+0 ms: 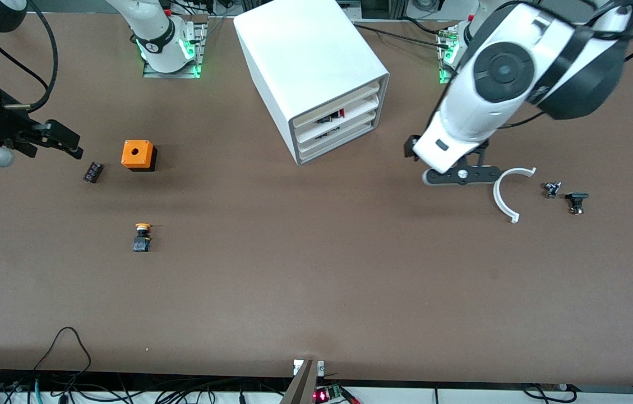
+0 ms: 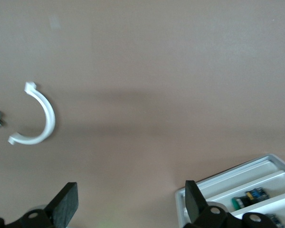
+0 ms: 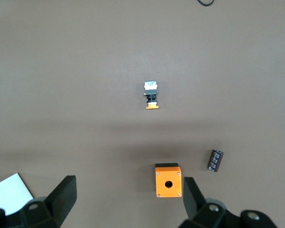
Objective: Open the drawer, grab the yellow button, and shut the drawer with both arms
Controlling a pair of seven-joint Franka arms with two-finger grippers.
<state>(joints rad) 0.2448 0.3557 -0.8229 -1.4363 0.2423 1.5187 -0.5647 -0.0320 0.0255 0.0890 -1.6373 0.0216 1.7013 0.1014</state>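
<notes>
Both my grippers are hanging spread and empty: left gripper [image 1: 458, 175] beside the cabinet [image 1: 310, 73], right gripper [image 1: 64, 140] (waiting) near the orange box [image 1: 138, 155]. I am risking hooking a lower tray instead of the drawer [image 1: 334, 106].

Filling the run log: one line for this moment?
drawer: shut | button: on table, out of cabinet | left pincer: open, over table beside cabinet | right pincer: open, empty

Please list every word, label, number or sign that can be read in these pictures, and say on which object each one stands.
No text can be read in any view.
The band on the right arm's base carries a small mark, too small to read.
The orange box, the button, the white cabinet and the small black part show no lettering.
</notes>
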